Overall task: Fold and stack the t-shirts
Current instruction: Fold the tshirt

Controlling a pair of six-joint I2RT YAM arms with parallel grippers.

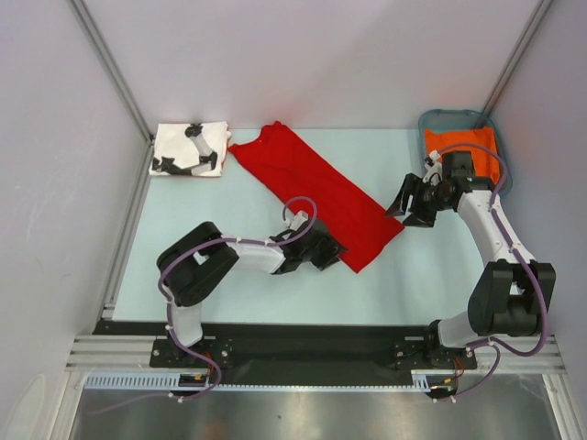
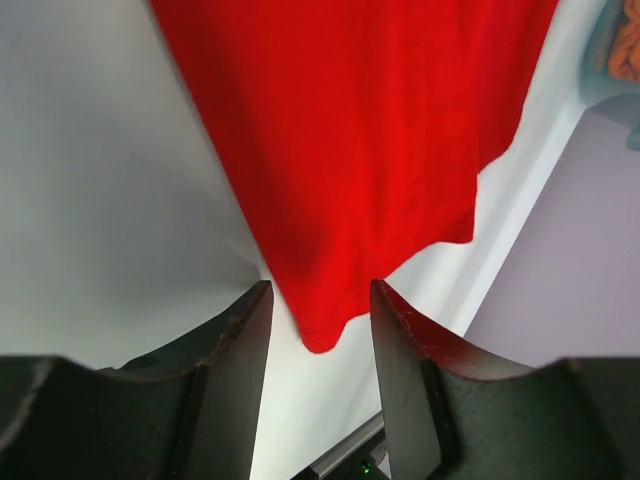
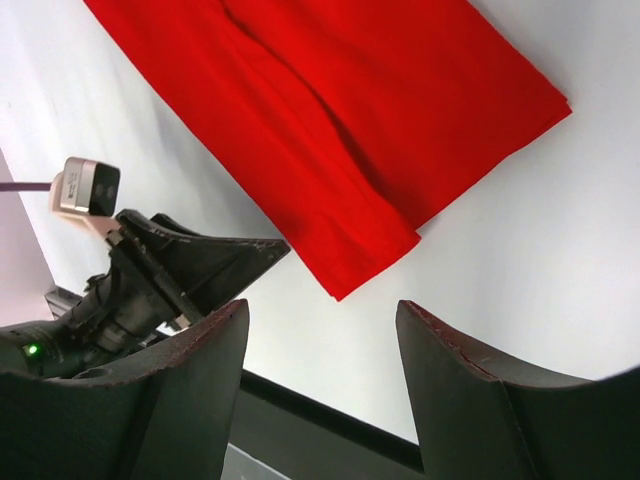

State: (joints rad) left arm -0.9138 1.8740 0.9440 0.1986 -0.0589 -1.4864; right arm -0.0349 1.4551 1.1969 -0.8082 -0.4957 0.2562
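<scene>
Left hand (image 2: 320,290) hovers narrowly parted over the near corner of the smooth red t-shirt (image 1: 316,192), a long folded strip lying diagonally on my bench (image 1: 431,266). Right hand (image 3: 320,310) gapes wide, empty. I count two tees on the bench: the white printed t-shirt (image 1: 188,149) sits folded square, far-left.

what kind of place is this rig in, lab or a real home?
Probably a lab robot cell, not a home: bare grey walls on aluminium framing, the left arm and right arm bolted to a base plate, with a red t-shirt and teal basket laid out.
</scene>
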